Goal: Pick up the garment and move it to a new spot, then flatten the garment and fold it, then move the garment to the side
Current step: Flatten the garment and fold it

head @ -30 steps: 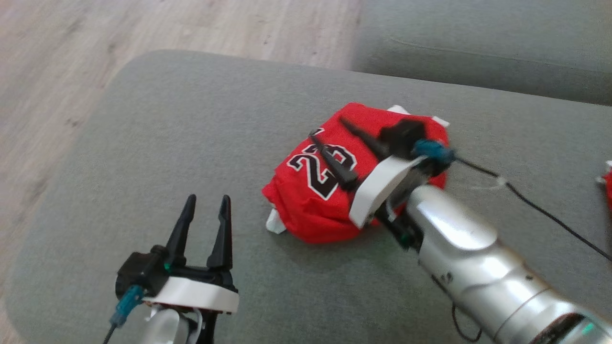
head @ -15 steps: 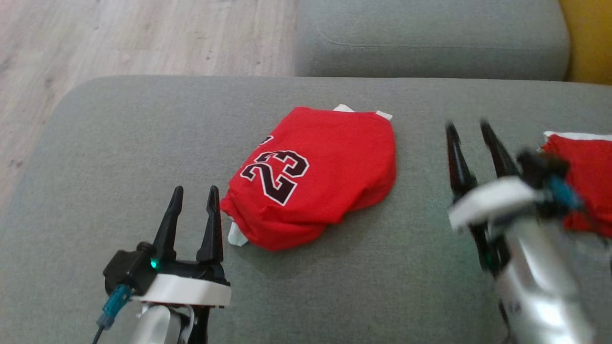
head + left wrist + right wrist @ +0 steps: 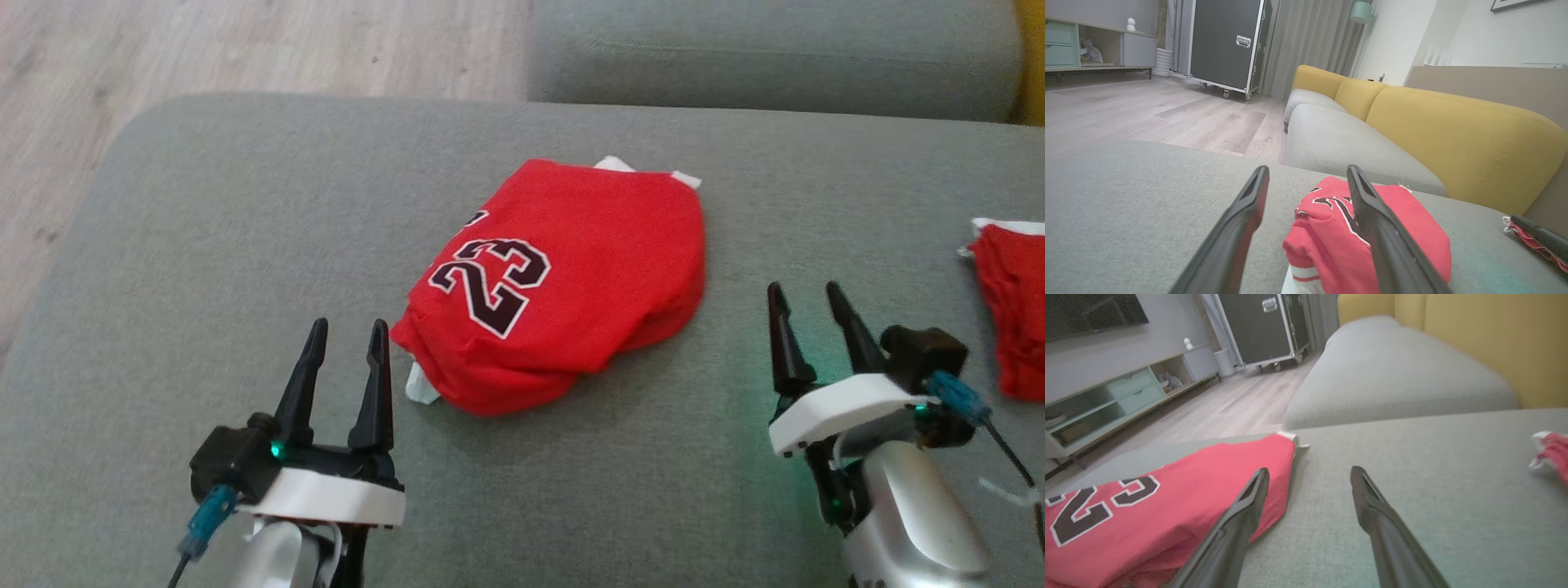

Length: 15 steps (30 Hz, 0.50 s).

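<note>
Holding left pincer [image 3: 349, 324] spread and empty at the garment's [image 3: 588, 269] near-left corner. Has pulled right pincer [image 3: 803, 287] back off the garment to its right, likewise spread, empty. Leaves garment bunched, number up, on sofa cushion [image 3: 245, 229]. Suggests folding not done; likely flattening, folding and the shift aside left.

Cropped by the head view's right edge: a second red cloth [image 3: 1011, 310], kind not told. Blurred and cut likewise at the right wrist view's right edge. Hid part of the red jersey [image 3: 1327, 245] and its number behind a finger [image 3: 1388, 245] of the left pincer [image 3: 1307, 168] in the left wrist view. Lost the jersey's near end past the right wrist view's left and bottom edges. Could not make out the small white figure [image 3: 1131, 23] on the cabinet [image 3: 1138, 49].
</note>
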{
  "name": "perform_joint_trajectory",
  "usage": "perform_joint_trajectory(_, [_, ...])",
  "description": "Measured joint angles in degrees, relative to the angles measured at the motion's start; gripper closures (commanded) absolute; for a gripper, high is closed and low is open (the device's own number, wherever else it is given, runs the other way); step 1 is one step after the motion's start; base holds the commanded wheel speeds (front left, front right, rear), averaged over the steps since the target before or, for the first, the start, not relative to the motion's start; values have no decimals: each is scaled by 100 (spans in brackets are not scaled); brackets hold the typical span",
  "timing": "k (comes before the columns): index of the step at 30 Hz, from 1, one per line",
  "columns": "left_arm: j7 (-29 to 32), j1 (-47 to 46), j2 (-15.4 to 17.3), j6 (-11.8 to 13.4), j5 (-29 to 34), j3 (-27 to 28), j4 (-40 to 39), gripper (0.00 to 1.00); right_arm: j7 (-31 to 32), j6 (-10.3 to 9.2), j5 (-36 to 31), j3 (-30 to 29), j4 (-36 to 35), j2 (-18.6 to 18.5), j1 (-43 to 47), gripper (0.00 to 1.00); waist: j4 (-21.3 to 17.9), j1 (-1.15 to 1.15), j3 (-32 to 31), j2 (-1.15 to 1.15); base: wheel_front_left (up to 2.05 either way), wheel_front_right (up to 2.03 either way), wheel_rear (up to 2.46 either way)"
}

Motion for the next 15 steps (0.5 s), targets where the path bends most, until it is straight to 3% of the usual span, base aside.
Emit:
perform_joint_trajectory(8, [0,-187,-3,0,-40,-194,98,0,854,0,932,443,955,2,-521,0,404,0,277,0,0,0,0])
perform_joint_trajectory(15, [0,-293,-4,0,-116,-252,180,0,970,0,1856,798,1680,-14,-1040,0,752,0,444,0,0,0,0])
